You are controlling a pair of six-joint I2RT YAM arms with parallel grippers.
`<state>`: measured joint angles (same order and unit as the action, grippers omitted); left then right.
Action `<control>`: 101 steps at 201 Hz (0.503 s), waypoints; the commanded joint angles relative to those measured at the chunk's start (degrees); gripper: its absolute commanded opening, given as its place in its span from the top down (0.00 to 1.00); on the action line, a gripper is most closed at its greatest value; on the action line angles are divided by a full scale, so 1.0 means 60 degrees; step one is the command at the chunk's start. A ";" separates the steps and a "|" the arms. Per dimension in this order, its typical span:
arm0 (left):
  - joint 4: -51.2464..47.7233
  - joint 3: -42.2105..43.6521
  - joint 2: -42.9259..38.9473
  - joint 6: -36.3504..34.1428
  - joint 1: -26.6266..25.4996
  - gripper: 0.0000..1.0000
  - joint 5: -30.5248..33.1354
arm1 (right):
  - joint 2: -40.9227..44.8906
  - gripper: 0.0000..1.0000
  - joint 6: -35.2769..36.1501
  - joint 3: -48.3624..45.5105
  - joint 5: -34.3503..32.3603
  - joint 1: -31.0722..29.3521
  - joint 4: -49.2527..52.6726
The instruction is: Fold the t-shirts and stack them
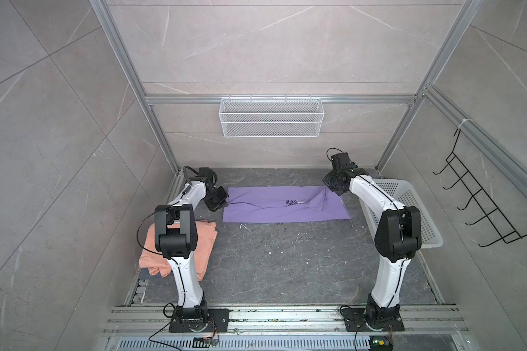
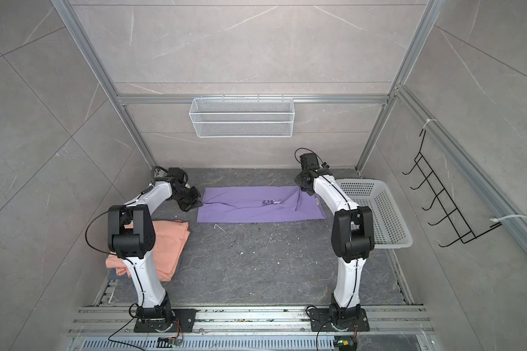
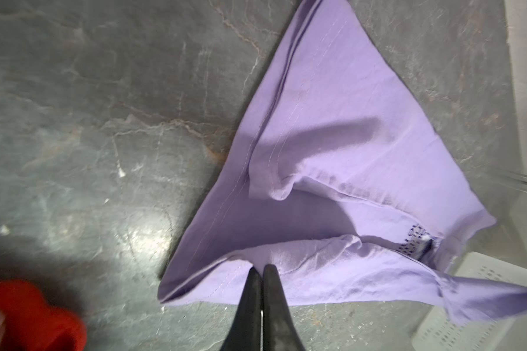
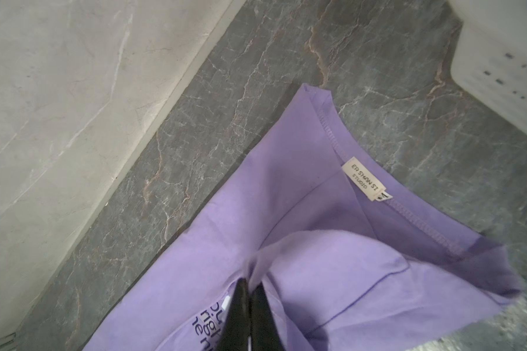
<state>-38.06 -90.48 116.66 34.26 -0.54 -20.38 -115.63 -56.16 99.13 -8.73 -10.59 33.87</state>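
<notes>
left hand (image 3: 261, 269) and right hand (image 4: 250, 281) each pinch one end of the lavender t-shirt (image 1: 286, 214). probably to fold it over.

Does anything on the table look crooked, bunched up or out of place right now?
The lavender t-shirt is a long strip, but a rumpled ridge runs along its middle and a flap bunches at the right gripper. The peach t-shirt lies unevenly folded. Nothing spilled.
</notes>
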 commanded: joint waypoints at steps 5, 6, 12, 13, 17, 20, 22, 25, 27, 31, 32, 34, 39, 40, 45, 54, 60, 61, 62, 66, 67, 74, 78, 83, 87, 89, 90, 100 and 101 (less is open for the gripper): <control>0.1485 0.0132 0.0301 0.0576 0.0380 1.00 -0.1293 | -0.0800 1.00 -0.0749 0.1032 -0.0218 0.0236 0.0467; 0.1519 0.0150 0.0302 0.0597 0.0381 1.00 -0.1314 | -0.0849 1.00 -0.0755 0.1103 -0.0231 0.0232 0.0517; 0.1722 0.0179 0.0310 0.0740 0.0436 1.00 -0.1347 | -0.1045 1.00 -0.0824 0.1459 -0.0399 0.0254 0.0844; 0.1748 0.0180 0.0313 0.0760 0.0453 1.00 -0.1363 | -0.1067 1.00 -0.0830 0.1514 -0.0431 0.0248 0.0888; 0.1867 0.0213 0.0316 0.0825 0.0477 1.00 -0.1399 | -0.1167 1.00 -0.0824 0.1682 -0.0499 0.0255 0.0973; 0.1943 0.0212 0.0317 0.0873 0.0495 1.00 -0.1421 | -0.1232 1.00 -0.0817 0.1764 -0.0519 0.0254 0.0985; 0.1999 0.0211 0.0317 0.0912 0.0487 1.00 -0.1433 | -0.1279 1.00 -0.0801 0.1819 -0.0514 0.0263 0.0982; 0.2035 0.0219 0.0328 0.0944 0.0496 1.00 -0.1449 | -0.1342 1.00 -0.0792 0.1906 -0.0497 0.0277 0.0996; 0.2066 0.0215 0.0335 0.0957 0.0499 1.00 -0.1458 | -0.1379 1.00 -0.0791 0.1953 -0.0494 0.0272 0.1022; 0.2119 0.0189 0.0355 0.0994 0.0503 1.00 -0.1466 | -0.1472 1.00 -0.0804 0.2071 -0.0493 0.0280 0.1093; 0.2122 0.0185 0.0365 0.0997 0.0509 1.00 -0.1466 | -0.1493 1.00 -0.0805 0.2105 -0.0500 0.0283 0.1130; 0.2143 0.0172 0.0373 0.1017 0.0505 1.00 -0.1477 | -0.1534 1.00 -0.0817 0.2164 -0.0506 0.0292 0.1169; 0.2207 0.0155 0.0400 0.1052 0.0518 1.00 -0.1507 | -0.1639 1.00 -0.0811 0.2277 -0.0500 0.0298 0.1203; 0.2225 0.0161 0.0417 0.1055 0.0523 1.00 -0.1516 | -0.1657 1.00 -0.0801 0.2296 -0.0489 0.0299 0.1200; 0.2295 0.0119 0.0479 0.1068 0.0525 1.00 -0.1553 | -0.1747 1.00 -0.0786 0.2424 -0.0479 0.0293 0.1252; 0.2316 0.0033 0.0574 0.1122 0.0525 1.00 -0.1558 | -0.1938 1.00 -0.0844 0.2605 -0.0542 0.0313 0.1504; 0.2341 -0.0018 0.0635 0.1153 0.0536 1.00 -0.1582 | -0.2026 1.00 -0.0864 0.2670 -0.0531 0.0316 0.1519; 0.2350 -0.0028 0.0637 0.1171 0.0532 1.00 -0.1590 | -0.2034 1.00 -0.0857 0.2669 -0.0519 0.0323 0.1519; 0.2376 -0.0025 0.0653 0.1173 0.0531 1.00 -0.1590 | -0.2045 1.00 -0.0853 0.2668 -0.0513 0.0326 0.1511; 0.2410 -0.0053 0.0692 0.1200 0.0537 1.00 -0.1623 | -0.2089 1.00 -0.0823 0.2678 -0.0470 0.0326 0.1444; 0.2421 -0.0053 0.0702 0.1202 0.0533 1.00 -0.1633 | -0.2109 1.00 -0.0815 0.2694 -0.0460 0.0327 0.1430; 0.2454 -0.0116 0.0773 0.1265 0.0540 0.95 -0.1649 | -0.2198 0.94 -0.0760 0.2757 -0.0404 0.0343 0.1425; 0.2483 -0.0136 0.0819 0.1316 0.0537 0.87 -0.1666 | -0.2261 0.85 -0.0684 0.2817 -0.0360 0.0347 0.1359; 0.2543 -0.0165 0.0864 0.1360 0.0543 0.79 -0.1708 | -0.2299 0.72 -0.0522 0.2846 -0.0261 0.0358 0.1203; 0.2574 -0.0177 0.0895 0.1405 0.0531 0.72 -0.1740 | -0.2304 0.61 -0.0422 0.2845 -0.0187 0.0359 0.1033; 0.2585 -0.0182 0.0908 0.1415 0.0537 0.69 -0.1747 | -0.2297 0.57 -0.0413 0.2840 -0.0149 0.0362 0.0950; 0.2590 -0.0183 0.0913 0.1420 0.0533 0.68 -0.1746 | -0.2294 0.56 -0.0287 0.2827 -0.0138 0.0375 0.0912; 0.2635 -0.0183 0.0920 0.1504 0.0537 0.46 -0.1719 | -0.2177 0.49 0.0048 0.2667 -0.0020 0.0352 0.0511; 0.2644 -0.0169 0.0912 0.1515 0.0533 0.45 -0.1710 | -0.2141 0.49 0.0075 0.2653 -0.0015 0.0363 0.0511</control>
<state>-24.45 -89.89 121.10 41.01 2.55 -28.86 -127.74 -59.48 114.39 -9.96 -8.69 39.22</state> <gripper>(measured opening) 0.372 0.429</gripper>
